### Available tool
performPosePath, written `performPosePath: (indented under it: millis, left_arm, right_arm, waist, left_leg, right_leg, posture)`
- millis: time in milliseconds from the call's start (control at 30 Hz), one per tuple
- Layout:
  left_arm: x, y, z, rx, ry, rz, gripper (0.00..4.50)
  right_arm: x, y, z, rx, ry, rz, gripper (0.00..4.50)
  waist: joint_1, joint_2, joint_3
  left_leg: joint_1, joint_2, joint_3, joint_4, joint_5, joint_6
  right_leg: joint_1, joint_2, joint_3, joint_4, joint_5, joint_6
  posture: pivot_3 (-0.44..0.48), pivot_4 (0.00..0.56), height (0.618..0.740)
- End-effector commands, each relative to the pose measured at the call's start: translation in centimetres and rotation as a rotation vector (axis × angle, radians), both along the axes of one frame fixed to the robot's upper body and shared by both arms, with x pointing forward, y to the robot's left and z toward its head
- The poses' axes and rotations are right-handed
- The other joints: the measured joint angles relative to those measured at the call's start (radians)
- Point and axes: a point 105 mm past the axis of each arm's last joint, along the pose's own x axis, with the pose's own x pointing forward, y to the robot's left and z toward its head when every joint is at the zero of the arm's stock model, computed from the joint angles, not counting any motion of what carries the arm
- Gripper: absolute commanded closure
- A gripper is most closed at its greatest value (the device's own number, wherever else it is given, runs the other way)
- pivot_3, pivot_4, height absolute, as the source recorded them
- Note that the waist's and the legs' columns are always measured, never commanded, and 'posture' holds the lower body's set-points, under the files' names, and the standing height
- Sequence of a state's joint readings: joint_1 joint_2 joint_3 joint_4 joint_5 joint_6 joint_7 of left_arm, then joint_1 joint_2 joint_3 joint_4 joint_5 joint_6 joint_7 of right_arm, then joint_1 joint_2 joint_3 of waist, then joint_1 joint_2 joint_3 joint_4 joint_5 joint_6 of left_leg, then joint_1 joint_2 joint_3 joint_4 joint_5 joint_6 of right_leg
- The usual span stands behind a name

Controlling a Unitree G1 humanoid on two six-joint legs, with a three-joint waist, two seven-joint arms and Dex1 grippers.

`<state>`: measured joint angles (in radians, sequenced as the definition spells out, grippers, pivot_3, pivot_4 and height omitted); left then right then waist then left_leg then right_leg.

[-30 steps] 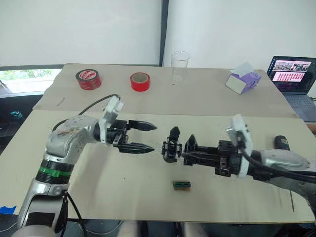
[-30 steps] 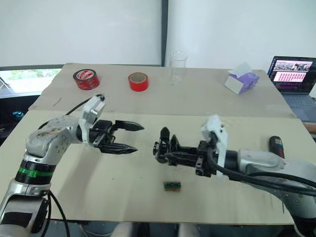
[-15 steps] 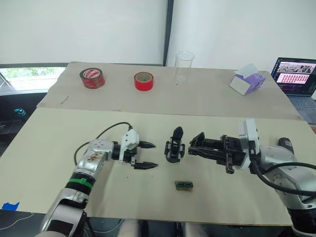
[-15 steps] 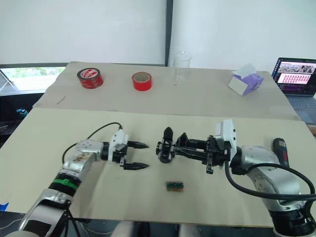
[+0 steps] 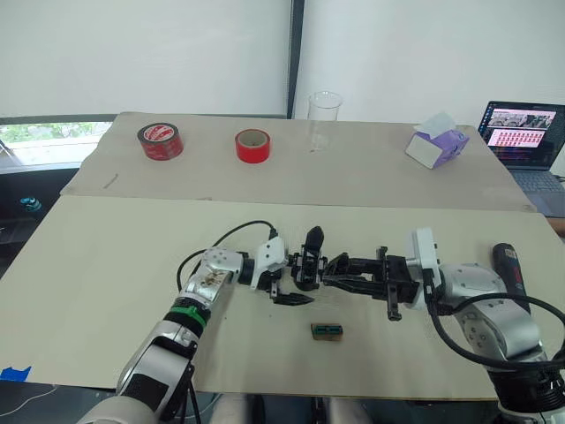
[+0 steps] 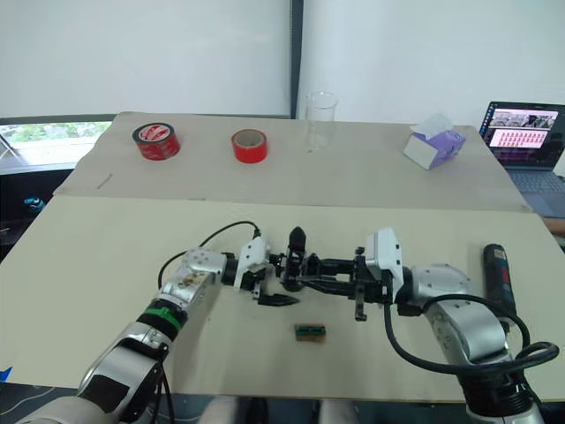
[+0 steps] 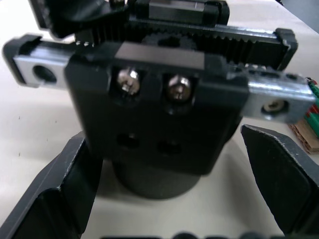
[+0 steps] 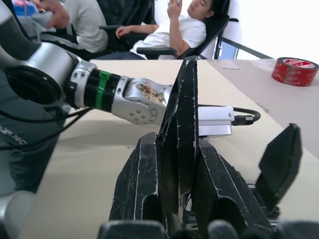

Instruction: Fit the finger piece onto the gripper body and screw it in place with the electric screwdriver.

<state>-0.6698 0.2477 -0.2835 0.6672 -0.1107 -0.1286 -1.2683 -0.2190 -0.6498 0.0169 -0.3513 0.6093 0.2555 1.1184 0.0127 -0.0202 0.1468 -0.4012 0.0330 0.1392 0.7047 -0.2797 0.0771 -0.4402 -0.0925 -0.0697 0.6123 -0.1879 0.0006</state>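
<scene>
The small black blocky gripper body (image 5: 309, 265) stands mid-desk (image 5: 106, 291), flanked by the spread left gripper (image 5: 284, 281) at 9 o'clock and by the right gripper (image 5: 334, 268) holding the loose finger piece at 3 o'clock.

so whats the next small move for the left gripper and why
Probably close the left gripper on the gripper body: its open fingers already straddle the body's base, and the right gripper is at its other side.
</scene>
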Motion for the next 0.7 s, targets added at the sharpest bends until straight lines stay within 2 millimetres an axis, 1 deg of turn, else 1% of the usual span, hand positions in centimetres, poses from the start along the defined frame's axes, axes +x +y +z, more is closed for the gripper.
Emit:
performPosePath:
  millis: [33,133,233,300,333,367,400,433,500,567,700]
  left_arm:
    - [0.4,-0.4,0.4,-0.004,-0.033,0.002,0.00]
    - [0.5,-0.4,0.2,0.000,-0.032,0.011,0.00]
    - [0.5,0.0,-0.3,0.015,-0.035,0.022,0.00]
    - [0.6,0.2,-0.5,0.020,-0.036,0.032,0.52]
    - [0.6,0.3,-0.5,0.021,-0.037,0.037,0.85]
    - [0.7,0.4,-0.6,0.018,-0.038,0.044,1.27]
    - [0.7,0.4,-0.6,0.016,-0.039,0.049,1.80]
    - [0.7,0.4,-0.6,0.015,-0.040,0.050,2.19]
    - [0.7,0.5,-1.0,0.028,-0.038,0.052,2.18]
    - [0.7,0.5,-1.2,0.037,-0.036,0.049,2.18]
    - [0.6,0.3,-1.2,0.036,-0.028,0.037,2.18]
  right_arm:
    - [0.0,0.0,1.1,0.018,-0.062,0.001,4.09]
    - [0.0,0.2,1.2,0.020,-0.058,0.001,4.09]
    - [0.1,0.4,1.2,0.021,-0.057,0.004,4.09]
    - [0.2,0.5,1.2,0.021,-0.058,0.004,4.09]
    - [0.3,0.5,1.1,0.020,-0.059,0.005,4.09]
    - [0.4,0.6,1.1,0.021,-0.060,0.005,4.09]
    - [0.5,0.6,1.1,0.021,-0.061,0.005,4.09]
    - [0.5,0.7,1.1,0.021,-0.061,0.006,4.09]
    - [0.7,1.1,1.2,0.037,-0.053,0.015,4.09]
    - [0.9,1.5,0.9,0.030,-0.048,0.030,4.09]
    - [2.0,2.2,0.0,0.021,-0.033,0.022,4.09]
  waist:
    - [0.002,0.000,0.000]
    - [0.002,0.000,0.000]
    - [0.002,0.000,0.000]
    - [0.002,0.000,0.000]
    - [0.002,0.000,0.000]
    - [0.001,0.000,0.000]
    - [0.000,0.000,0.000]
    - [0.000,0.000,0.000]
    - [0.000,0.000,0.000]
    - [0.000,0.001,-0.001]
    - [0.001,0.001,-0.001]
  left_leg:
    - [0.000,0.000,0.000,0.000,0.000,0.000]
    - [0.000,0.000,0.000,0.000,0.000,0.000]
    - [0.001,0.000,0.000,0.000,0.000,0.000]
    - [0.001,0.000,0.000,0.000,0.000,0.000]
    - [0.001,0.000,0.000,0.000,0.000,0.000]
    - [0.001,0.000,0.000,0.000,0.000,0.000]
    - [0.001,0.000,0.000,0.000,0.000,0.000]
    - [0.001,0.000,0.000,0.000,0.000,0.000]
    - [0.002,0.000,0.000,0.000,0.000,0.000]
    - [0.002,0.000,0.000,0.000,0.000,0.000]
    - [0.002,0.000,0.000,0.000,0.000,0.000]
  right_leg:
    - [0.000,0.000,0.000,0.000,0.000,0.000]
    - [0.000,0.000,0.000,0.000,0.000,0.000]
    - [0.001,-0.001,0.000,0.000,0.000,0.000]
    - [0.001,-0.001,0.000,0.000,0.000,0.000]
    - [0.001,-0.001,0.000,0.000,0.000,0.000]
    - [0.001,-0.001,0.000,0.000,0.000,0.000]
    - [0.001,-0.001,0.000,0.000,0.000,0.000]
    - [0.001,-0.001,0.000,0.000,0.000,0.000]
    - [0.001,-0.001,0.000,0.000,0.000,0.000]
    - [0.002,-0.001,0.000,0.001,0.000,0.000]
    - [0.002,-0.001,0.000,0.001,0.000,0.000]
  posture:
    - [0.000,0.150,0.740]
    - [0.000,0.150,0.740]
    - [0.000,0.150,0.740]
    - [0.000,0.150,0.740]
    - [0.000,0.150,0.740]
    - [0.000,0.150,0.740]
    - [0.000,0.150,0.740]
    - [0.000,0.150,0.740]
    - [0.000,0.150,0.740]
    - [0.000,0.150,0.740]
    - [0.000,0.150,0.740]
